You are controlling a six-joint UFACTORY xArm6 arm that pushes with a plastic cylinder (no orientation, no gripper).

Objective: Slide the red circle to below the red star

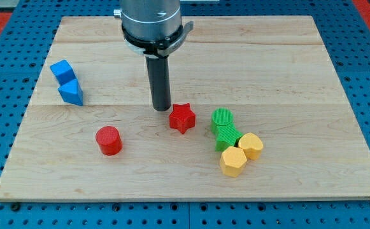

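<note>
The wooden board (191, 57) fills most of the view and lies on a blue pegboard surface (6, 127) that shows around its edges. It holds every block; there is no bin, tray or other container in view, and nothing sits inside anything else.

The arm (151, 22) comes down from the view's top centre as a grey metal cylinder with a dark collar, ending in a straight dark rod. The arm carries no pincer, so there is nothing to call wide, narrow or holding. The tip (161, 109) rests on the board just to the upper left of the red star (181, 117), very close to it; whether the two touch cannot be told.

The red star lies near the board's middle, a little to the view's right of centre. The red circle (109, 140) stands well apart from it, to the view's left and somewhat lower, alone on bare wood.

At the view's right of the star sits a tight cluster. The green circle (222, 119) is uppermost, with a second green block (227, 137) touching it just below; that one's shape is hard to make out. A yellow heart and a yellow hexagon press against the green pair: the heart at the cluster's right, the hexagon (233, 161) at its bottom.

Near the board's left edge are two blue blocks, touching: a blue cube (62, 70) above and a blue triangle (71, 93) below.
</note>
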